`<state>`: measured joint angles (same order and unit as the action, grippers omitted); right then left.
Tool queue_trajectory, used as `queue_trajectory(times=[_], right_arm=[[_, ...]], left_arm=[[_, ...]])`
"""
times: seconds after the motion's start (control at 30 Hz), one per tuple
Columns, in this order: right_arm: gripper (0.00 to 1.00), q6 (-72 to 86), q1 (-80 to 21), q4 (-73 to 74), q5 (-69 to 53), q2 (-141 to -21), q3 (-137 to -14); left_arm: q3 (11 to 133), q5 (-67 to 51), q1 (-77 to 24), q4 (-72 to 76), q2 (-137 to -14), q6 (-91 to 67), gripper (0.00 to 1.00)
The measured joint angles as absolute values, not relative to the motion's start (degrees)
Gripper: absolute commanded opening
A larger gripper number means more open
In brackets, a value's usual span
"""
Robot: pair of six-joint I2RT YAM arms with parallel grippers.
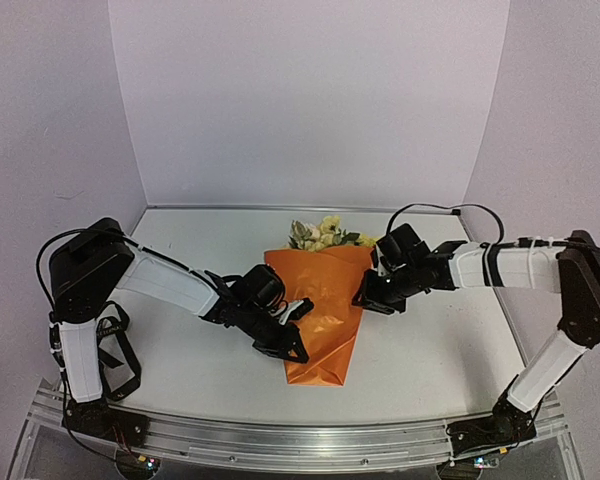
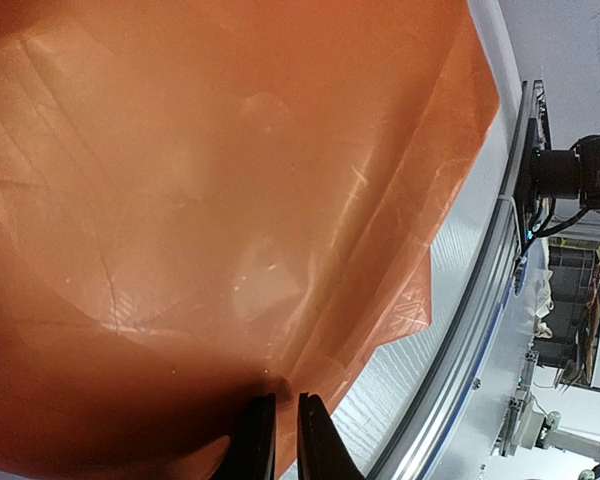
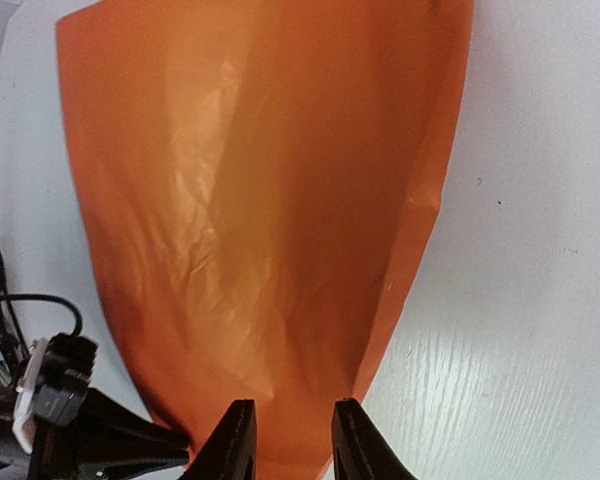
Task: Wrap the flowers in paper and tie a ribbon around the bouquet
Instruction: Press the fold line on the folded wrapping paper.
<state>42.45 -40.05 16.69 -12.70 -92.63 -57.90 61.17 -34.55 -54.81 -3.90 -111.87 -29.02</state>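
**A:** How far along is this?

**B:** The wrapping looks done, by my reading. The bouquet (image 1: 320, 320), a cone of thin, bright orange wrapping paper, lies in the middle of the white table (image 1: 430, 350). Its point is toward the near edge and its wide mouth toward the far edge. The pale yellow flowers (image 1: 320, 235) with green leaves show at the mouth.

**A:** And the ribbon?

**B:** A black ribbon lies in a loose loop at the left of the table, and nothing is tied round the cone. So I judge the tying is all still to do.

**A:** Where are the arms?

**B:** The left gripper (image 1: 292, 345) sits at the cone's left edge, low down near the point. In its wrist view the fingers (image 2: 258, 445) stand almost together, with the paper (image 2: 200, 200) edge right at their tips. I cannot tell whether they pinch it.

The right gripper (image 1: 368, 297) is at the cone's right edge, nearer the mouth. Its jaws are apart, released, and the orange sheet lies beneath the gap.

**A:** What comes next?

**B:** Probably fetching the ribbon and passing it round the narrow part without letting the cone unroll.
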Motion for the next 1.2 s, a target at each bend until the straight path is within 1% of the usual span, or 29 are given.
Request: queue_trajectory(times=[0.13, 0.2, 0.4, 0.67, 0.97, 1.1, 1.2], right_arm=[[0.12, 42.4, -43.0, 17.5, -13.9, -88.0, -55.3], [0.07, 42.4, -45.3, 17.7, -14.4, -87.2, -53.7], [0.01, 42.4, -52.6, 17.4, -15.2, -87.1, -49.7], [0.0, 44.1, -55.8, 12.7, -15.6, -90.6, -46.8], [0.0, 44.9, -56.4, 8.8, -16.1, -96.1, -46.6], [0.02, 45.0, -56.4, 8.4, -16.1, -97.4, -46.6], [0.06, 44.2, -56.4, 10.1, -15.9, -96.3, -46.6]], left_arm=[[61.2, -34.7, -54.8, -3.8, -111.9, -29.0, 0.1], [61.2, -34.8, -54.8, -3.9, -111.9, -29.0, 0.1], [61.7, -34.9, -54.7, -4.0, -111.9, -29.0, 0.1], [62.4, -34.9, -54.7, -4.3, -111.9, -28.6, 0.1], [62.6, -36.6, -54.7, -4.8, -113.2, -27.2, 0.1], [64.2, -37.6, -54.7, -6.3, -115.0, -26.3, 0.1], [65.2, -38.1, -54.7, -6.5, -116.2, -26.3, 0.11]])
